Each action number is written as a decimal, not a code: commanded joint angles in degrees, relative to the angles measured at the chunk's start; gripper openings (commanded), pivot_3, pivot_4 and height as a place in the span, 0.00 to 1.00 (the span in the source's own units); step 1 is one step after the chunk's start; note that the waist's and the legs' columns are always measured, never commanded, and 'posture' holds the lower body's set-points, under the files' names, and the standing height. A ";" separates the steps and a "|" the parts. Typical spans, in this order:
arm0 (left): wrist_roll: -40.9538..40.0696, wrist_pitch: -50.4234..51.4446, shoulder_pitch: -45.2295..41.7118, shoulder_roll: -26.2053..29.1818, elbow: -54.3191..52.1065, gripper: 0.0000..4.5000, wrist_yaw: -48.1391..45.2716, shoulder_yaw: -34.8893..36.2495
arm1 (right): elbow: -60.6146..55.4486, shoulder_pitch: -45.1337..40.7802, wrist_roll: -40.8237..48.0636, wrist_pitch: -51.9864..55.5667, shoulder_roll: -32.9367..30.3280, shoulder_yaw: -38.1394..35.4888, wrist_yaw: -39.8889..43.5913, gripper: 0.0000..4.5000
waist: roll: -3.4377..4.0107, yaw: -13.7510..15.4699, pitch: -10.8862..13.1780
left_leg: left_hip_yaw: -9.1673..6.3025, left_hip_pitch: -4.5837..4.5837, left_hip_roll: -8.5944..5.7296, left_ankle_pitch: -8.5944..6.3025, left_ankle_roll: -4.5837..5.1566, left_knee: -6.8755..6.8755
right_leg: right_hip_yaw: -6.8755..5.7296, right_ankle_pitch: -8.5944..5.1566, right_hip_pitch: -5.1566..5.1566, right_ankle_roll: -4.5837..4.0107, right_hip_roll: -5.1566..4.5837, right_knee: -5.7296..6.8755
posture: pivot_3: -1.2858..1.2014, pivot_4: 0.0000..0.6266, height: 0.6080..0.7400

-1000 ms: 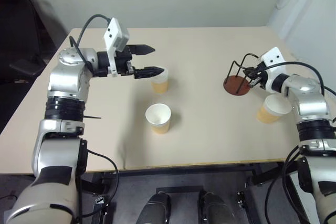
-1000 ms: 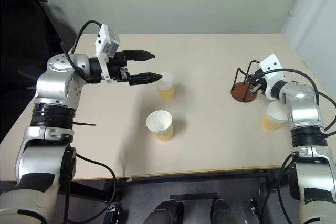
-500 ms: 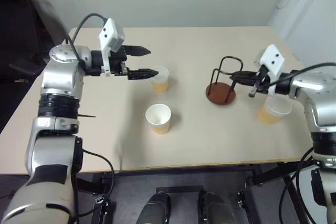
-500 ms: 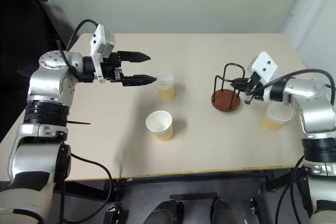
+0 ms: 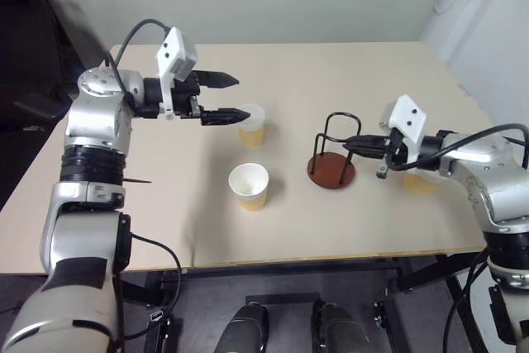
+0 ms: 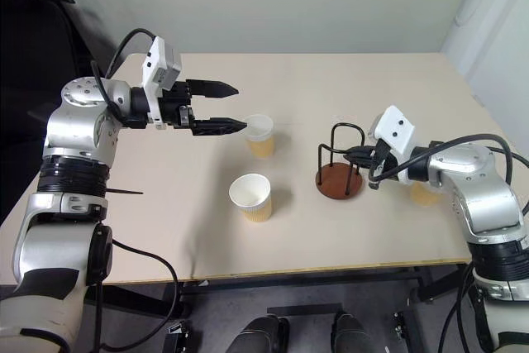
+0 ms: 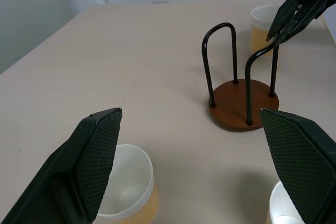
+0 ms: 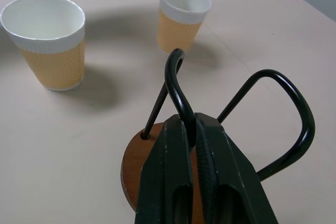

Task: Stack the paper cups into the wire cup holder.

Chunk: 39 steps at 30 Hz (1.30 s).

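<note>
- Right gripper [image 8: 188, 129] is clenched on a wire loop of the holder [image 5: 331, 169], which stands upright on the table [image 5: 347, 80], right of centre.
- Left gripper [image 5: 235, 97] hovers with its fingers spread wide and empty, beside the far cup [image 5: 250, 125].
- Near cup [image 5: 249, 186] stands mid-table; a third cup [image 7: 264, 24] sits behind the right arm.

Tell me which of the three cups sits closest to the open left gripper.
The far cup, right by the left gripper. The second cup stands nearer the table's front edge; the third sits beyond the wire holder.
</note>
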 commanded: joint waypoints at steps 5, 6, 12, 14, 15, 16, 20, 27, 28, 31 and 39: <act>0.46 0.13 -1.51 1.05 -1.00 1.00 -1.21 0.05 | -2.18 -0.17 0.97 -1.22 1.07 1.23 -0.53 0.00 | 0.00 -0.01 0.00 | 0.00 0.00 0.00 0.01 0.01 0.00 | 0.00 0.00 0.00 0.01 0.00 0.00 | 0.52 0.24 1.00; 0.52 0.14 -1.55 1.06 -0.96 1.00 -1.27 0.08 | -2.21 -0.16 0.94 -1.30 1.10 1.42 -0.46 0.00 | 0.00 0.00 0.00 | 0.00 0.00 0.00 0.01 0.01 0.00 | 0.00 0.00 0.00 0.01 0.00 0.00 | 0.52 0.24 1.00; 0.71 0.12 -1.65 1.16 -0.93 1.00 -1.43 0.11 | -2.17 0.19 0.54 -2.06 0.99 2.54 -0.03 0.00 | 0.00 -0.01 0.00 | 0.00 0.00 0.00 0.02 0.02 0.01 | 0.00 0.00 0.00 0.01 0.00 0.00 | 0.52 0.24 1.00; 0.72 0.10 -1.67 1.16 -0.94 1.00 -1.42 0.12 | -2.16 0.29 0.49 -2.26 0.81 2.84 0.09 0.00 | 0.00 -0.02 0.00 | 0.00 0.00 0.00 0.03 0.01 0.01 | -0.01 0.00 0.00 0.01 0.00 0.01 | 0.52 0.24 1.00; 0.73 0.07 -1.69 1.15 -0.91 1.00 -1.40 0.12 | -2.13 0.30 0.52 -2.30 0.68 3.01 0.20 0.00 | 0.00 -0.02 0.00 | 0.00 0.01 0.00 0.03 0.02 0.01 | 0.00 0.00 0.00 0.01 0.00 0.02 | 0.52 0.24 1.00; 0.72 0.05 -1.71 1.12 -0.90 1.00 -1.38 0.13 | -2.12 0.35 0.56 -2.33 0.52 3.16 0.33 0.00 | 0.00 -0.02 0.00 | 0.00 0.00 0.00 0.03 0.02 0.01 | 0.00 0.00 0.00 0.01 0.00 0.02 | 0.52 0.24 1.00; 0.66 0.04 -1.72 1.00 -0.92 1.00 -1.32 0.17 | -2.23 0.74 0.48 -2.83 -0.17 3.68 1.00 0.00 | -0.01 -0.02 0.00 | 0.00 0.00 0.00 0.04 0.02 0.01 | 0.00 0.00 0.00 0.01 0.00 0.02 | 0.52 0.24 1.00; 0.62 0.01 -1.73 0.86 -0.86 1.00 -1.37 0.13 | -3.17 0.53 1.22 -3.02 -0.35 4.04 1.96 0.00 | -0.01 -0.03 0.00 | 0.01 0.00 0.00 0.04 0.02 0.01 | 0.00 0.00 0.00 0.01 0.00 0.02 | 0.52 0.24 1.00; 0.64 -0.01 -1.73 0.88 -0.84 1.00 -1.43 0.10 | -3.45 0.39 1.44 -2.95 -0.24 4.04 2.08 0.00 | -0.01 -0.03 0.00 | 0.00 0.00 0.00 0.04 0.02 0.01 | 0.00 0.00 0.00 0.01 0.00 0.02 | 0.52 0.24 1.00; 0.67 0.14 -1.65 1.04 -0.88 1.00 -1.93 -0.12 | -4.23 0.26 1.92 -2.83 -0.10 4.19 2.62 0.00 | -0.01 -0.03 0.00 | 0.00 0.00 0.00 0.04 0.02 0.01 | 0.00 0.00 0.00 0.01 0.00 0.02 | 0.52 0.24 1.00; -0.51 2.65 3.58 6.85 -8.20 1.00 -13.79 -5.95 | -4.27 0.39 1.65 -3.32 -1.05 4.99 4.05 0.00 | -0.01 -0.21 -0.01 | 0.00 0.00 0.01 0.03 0.03 0.01 | 0.01 -0.01 -0.01 0.01 0.01 0.02 | 0.52 0.24 1.00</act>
